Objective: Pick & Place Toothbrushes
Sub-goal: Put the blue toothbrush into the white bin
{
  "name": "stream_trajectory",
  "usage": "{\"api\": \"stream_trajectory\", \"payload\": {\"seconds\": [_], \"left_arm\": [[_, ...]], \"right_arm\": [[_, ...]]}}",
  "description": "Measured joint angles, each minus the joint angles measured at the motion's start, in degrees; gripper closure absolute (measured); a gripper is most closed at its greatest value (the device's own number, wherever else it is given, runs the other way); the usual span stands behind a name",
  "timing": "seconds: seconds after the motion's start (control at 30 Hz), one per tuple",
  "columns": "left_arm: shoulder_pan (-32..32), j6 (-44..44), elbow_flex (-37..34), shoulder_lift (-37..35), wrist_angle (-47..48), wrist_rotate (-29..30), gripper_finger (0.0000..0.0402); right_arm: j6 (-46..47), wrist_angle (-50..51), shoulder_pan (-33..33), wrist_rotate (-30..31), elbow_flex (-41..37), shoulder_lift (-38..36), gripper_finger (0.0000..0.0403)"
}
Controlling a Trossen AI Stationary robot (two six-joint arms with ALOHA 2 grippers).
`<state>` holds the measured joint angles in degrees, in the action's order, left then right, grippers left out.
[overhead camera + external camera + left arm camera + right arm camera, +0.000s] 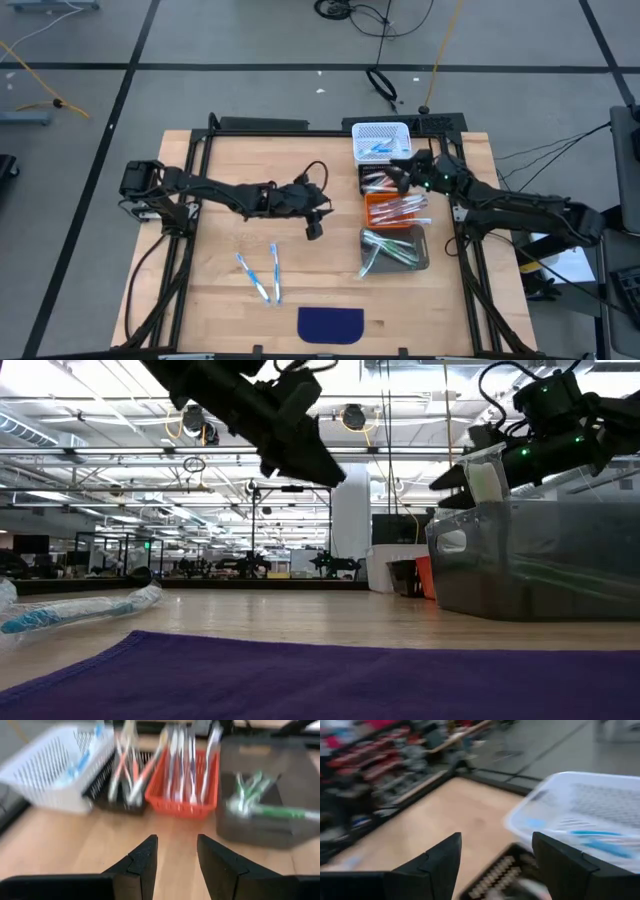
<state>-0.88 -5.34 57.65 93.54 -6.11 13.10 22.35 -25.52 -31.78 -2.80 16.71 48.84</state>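
Toothbrushes: two blue, clear-wrapped, on table | left pincer released | right pincer released

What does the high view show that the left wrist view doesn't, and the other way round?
Only the high view shows the two loose blue toothbrushes lying on the wooden table, the dark blue cloth at its front edge, and the right end effector over the black bin.

Only the left wrist view shows the left end effector from behind, its fingers apart with nothing between them.

Both show the row of four bins: white bin, black, orange bin and grey bin, each holding toothbrushes.
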Motion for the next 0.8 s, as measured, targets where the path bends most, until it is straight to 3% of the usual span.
{"api": "stream_trajectory", "payload": {"seconds": [0.27, 0.53, 0.8], "left_arm": [[-1.22, -15.38, 0.0, 0.0, 16.14, -0.13, 0.0261], [-4.37, -29.16, 0.0, 0.0, 32.16, -4.08, 0.0261], [-7.79, -42.28, 0.0, 0.0, 38.03, -7.69, 0.0261]], "right_arm": [[1.16, -3.38, 3.75, -14.01, 0.0, -2.37, 0.0171], [1.86, -6.88, 11.39, -13.78, 0.0, -2.34, 0.0172], [1.86, -6.84, 15.96, -11.99, 0.0, -2.34, 0.0172]]}}
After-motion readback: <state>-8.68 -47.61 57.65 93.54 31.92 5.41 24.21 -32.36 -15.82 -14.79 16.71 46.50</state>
